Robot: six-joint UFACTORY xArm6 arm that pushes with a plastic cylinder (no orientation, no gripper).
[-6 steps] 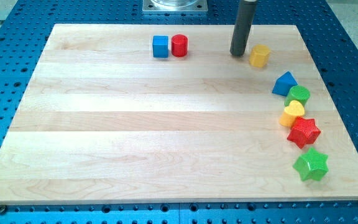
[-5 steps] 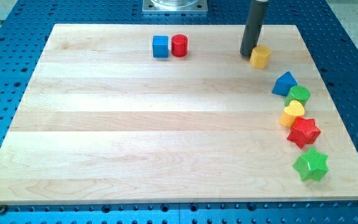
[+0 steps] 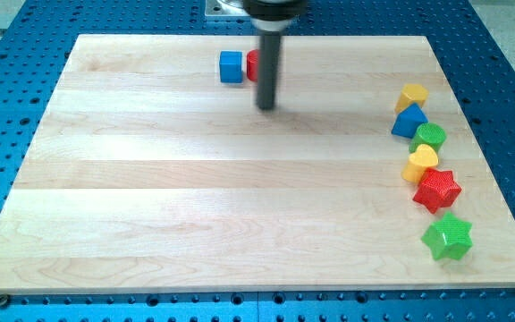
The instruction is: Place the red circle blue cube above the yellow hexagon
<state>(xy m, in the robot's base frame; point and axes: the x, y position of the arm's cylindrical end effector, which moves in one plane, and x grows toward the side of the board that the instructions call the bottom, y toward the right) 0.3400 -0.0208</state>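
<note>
1. On the view's left you see the blue cube (image 3: 231,67) near the top edge of the desk (image 3: 150,197), with the red circle (image 3: 253,64) touching or just beside its right side. They sit as a pair, which suits a task that moves both together.
2. Your rod hides the right part of the red circle. My tip (image 3: 265,107) is moving fast over the desk just below and slightly right of the pair, touching neither block as far as you can tell.
3. There is no gripper on this arm, so nothing opens, closes or holds; the rod can only push.
4. On the view's right, the yellow hexagon (image 3: 411,96) heads a curved line of blocks: blue triangle (image 3: 409,120), green circle (image 3: 430,137), yellow heart (image 3: 421,164), red star (image 3: 437,190), green star (image 3: 447,237).
5. I judge the pair is well apart from the hexagon, so the placing is not yet done.
</note>
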